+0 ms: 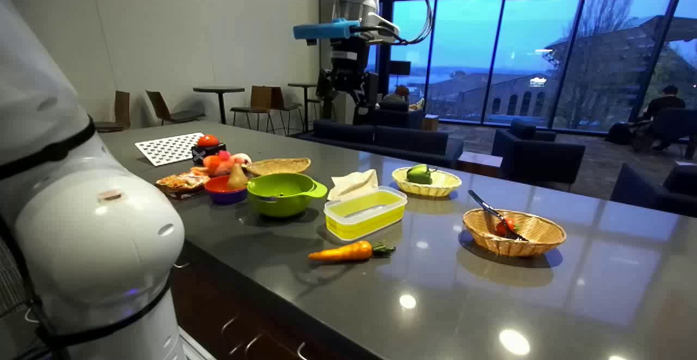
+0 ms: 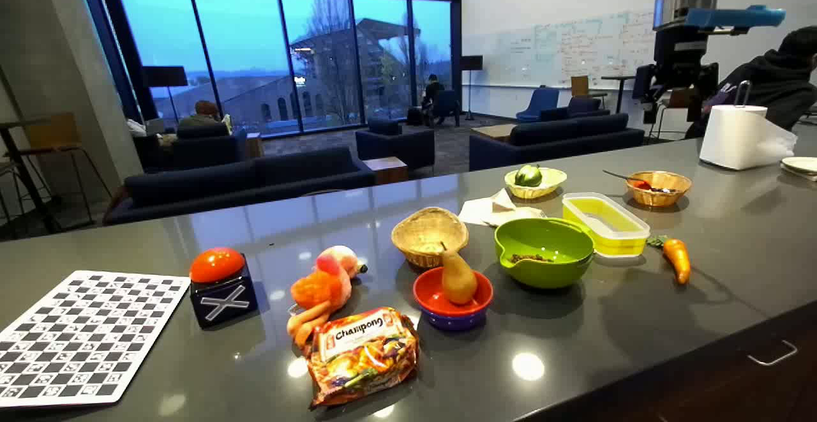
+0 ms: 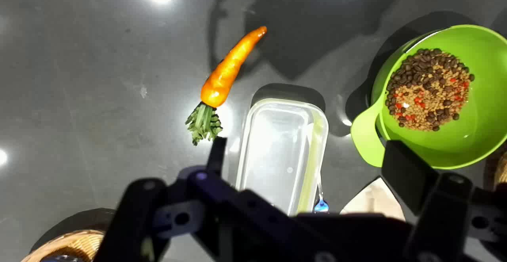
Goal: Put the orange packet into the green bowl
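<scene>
End effector (image 3: pixel 309 157): released, its jaws spread wide, high above the desk (image 2: pixel 469 377)
Orange packet (image 2: pixel 364 355): on the desk, near the red bowl (image 2: pixel 429 299) that holds a pear (image 2: pixel 458 278)
Green bowl (image 2: pixel 547 273): upright on the desk, dark beans (image 3: pixel 416 67) and paler grains (image 3: pixel 420 115) inside
Carrot (image 3: pixel 226 73): lying on the desk near the yellow-green rectangular container (image 3: pixel 318 147)

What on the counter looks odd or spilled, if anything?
The green bowl: it holds loose dark bean-like bits and tan grains, odd for the target of the orange packet. No spill visible around it. Also, a utensil leans out of a wicker basket.
</scene>
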You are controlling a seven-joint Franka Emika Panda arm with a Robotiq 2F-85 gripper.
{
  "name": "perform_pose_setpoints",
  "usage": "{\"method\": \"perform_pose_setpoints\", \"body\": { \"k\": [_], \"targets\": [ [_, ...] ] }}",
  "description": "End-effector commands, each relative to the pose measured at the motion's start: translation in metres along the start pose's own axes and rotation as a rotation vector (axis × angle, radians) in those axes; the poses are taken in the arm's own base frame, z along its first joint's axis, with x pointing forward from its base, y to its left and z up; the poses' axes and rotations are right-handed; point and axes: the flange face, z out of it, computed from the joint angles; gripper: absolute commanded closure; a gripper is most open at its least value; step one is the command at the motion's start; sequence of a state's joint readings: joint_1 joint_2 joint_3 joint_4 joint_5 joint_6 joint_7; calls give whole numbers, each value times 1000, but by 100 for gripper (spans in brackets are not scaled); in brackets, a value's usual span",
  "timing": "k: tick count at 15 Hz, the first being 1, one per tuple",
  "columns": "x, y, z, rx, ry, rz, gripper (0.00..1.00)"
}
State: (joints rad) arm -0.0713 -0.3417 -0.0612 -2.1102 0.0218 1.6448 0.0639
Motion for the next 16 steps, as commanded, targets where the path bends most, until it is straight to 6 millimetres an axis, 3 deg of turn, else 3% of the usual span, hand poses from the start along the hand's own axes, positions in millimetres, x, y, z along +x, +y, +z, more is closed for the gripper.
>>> {"method": "perform_pose_setpoints", "body": {
  "k": [1,10,13,16],
  "targets": [
    [0,0,-1,0,0,0,0],
    [5,-6,1,-2,-4,-16,0],
    [15,-29,14,0,-34,-89,0],
    [25,-67,34,-5,-66,-193,0]
  ]
}}
